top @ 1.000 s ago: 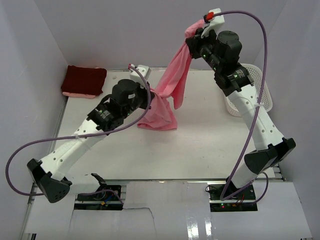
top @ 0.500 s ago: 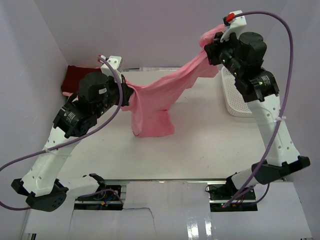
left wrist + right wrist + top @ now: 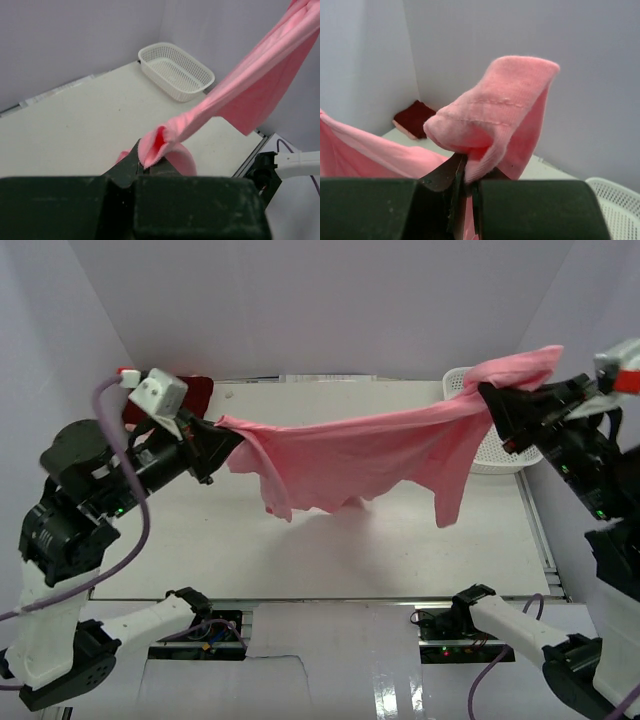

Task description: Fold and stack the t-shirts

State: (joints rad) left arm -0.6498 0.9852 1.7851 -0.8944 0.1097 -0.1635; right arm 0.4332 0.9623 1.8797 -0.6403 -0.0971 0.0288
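The salmon pink t-shirt [image 3: 370,445] hangs stretched in the air between both arms, above the table. My left gripper [image 3: 215,435] is shut on its left end, seen bunched at the jaws in the left wrist view [image 3: 157,145]. My right gripper [image 3: 492,400] is shut on its right end, with a hemmed fold [image 3: 495,120] sticking up from the jaws. The dark maroon folded t-shirt [image 3: 200,390] lies at the back left corner, mostly hidden behind my left arm; it shows in the right wrist view [image 3: 415,116] on a pink layer.
A white mesh basket [image 3: 490,455] stands at the back right, partly behind the pink shirt; it also shows in the left wrist view [image 3: 175,70]. Grey walls enclose the white table [image 3: 330,550] on three sides.
Both arms have lifted and spread apart. The pink shirt went from hanging bunched near the middle to being pulled out wide and level between the grippers.
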